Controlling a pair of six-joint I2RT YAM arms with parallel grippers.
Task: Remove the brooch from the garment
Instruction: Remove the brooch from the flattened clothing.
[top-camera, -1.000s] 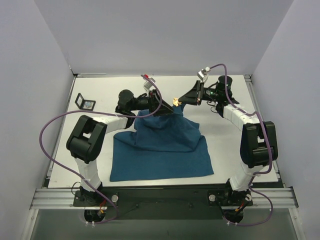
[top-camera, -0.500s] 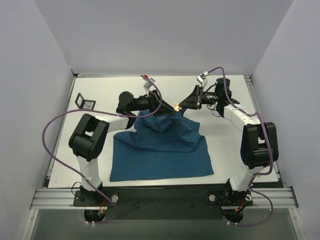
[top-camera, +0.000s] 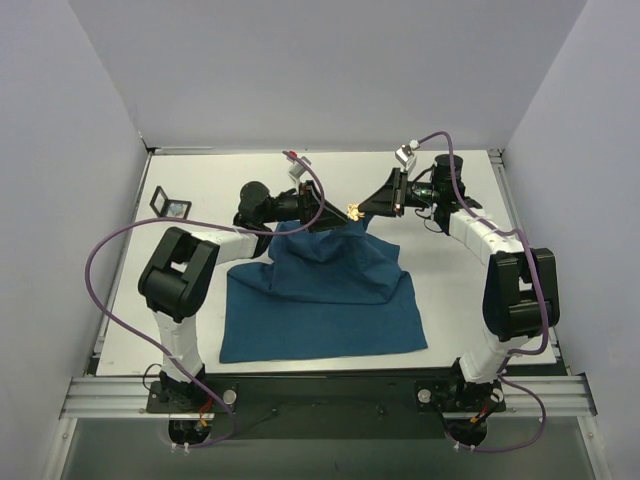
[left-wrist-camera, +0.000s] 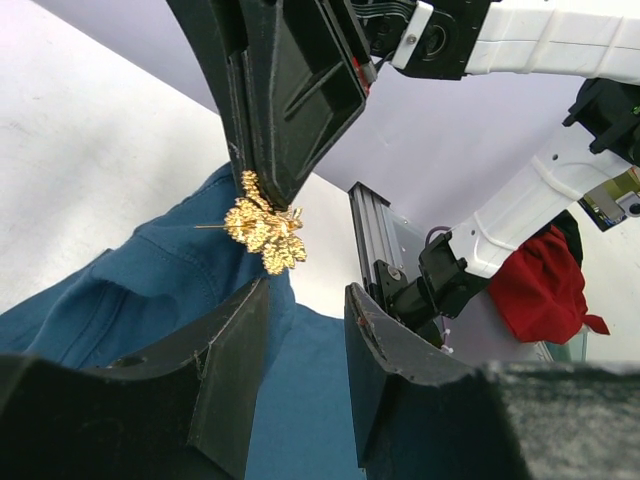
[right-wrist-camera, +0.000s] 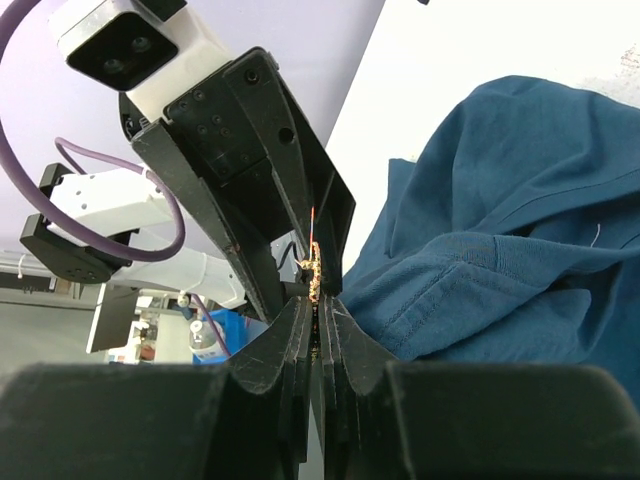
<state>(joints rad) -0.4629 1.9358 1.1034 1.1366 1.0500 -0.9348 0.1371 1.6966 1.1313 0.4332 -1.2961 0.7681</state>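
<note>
R gripper (right-wrist-camera: 318, 300): tips pinched shut on brooch (left-wrist-camera: 265, 232); its pin sticks out sideways over garment (top-camera: 330, 290).
L gripper (left-wrist-camera: 305, 290): fingers half-spread, just below brooch; hold on garment unclear.
Nearer arm: R.

White matte tabletop (top-camera: 200, 190), boxed in by plain pale lilac-grey walls (top-camera: 330, 70) at the back and on both sides. Aluminium rail (top-camera: 330, 392) runs along the near edge, and a small black square frame (top-camera: 171, 206) sits at far left. Light is even and soft, with faint shadows only.

A robotics lab: white table (top-camera: 200, 190) inside plain walls (top-camera: 330, 70).
</note>
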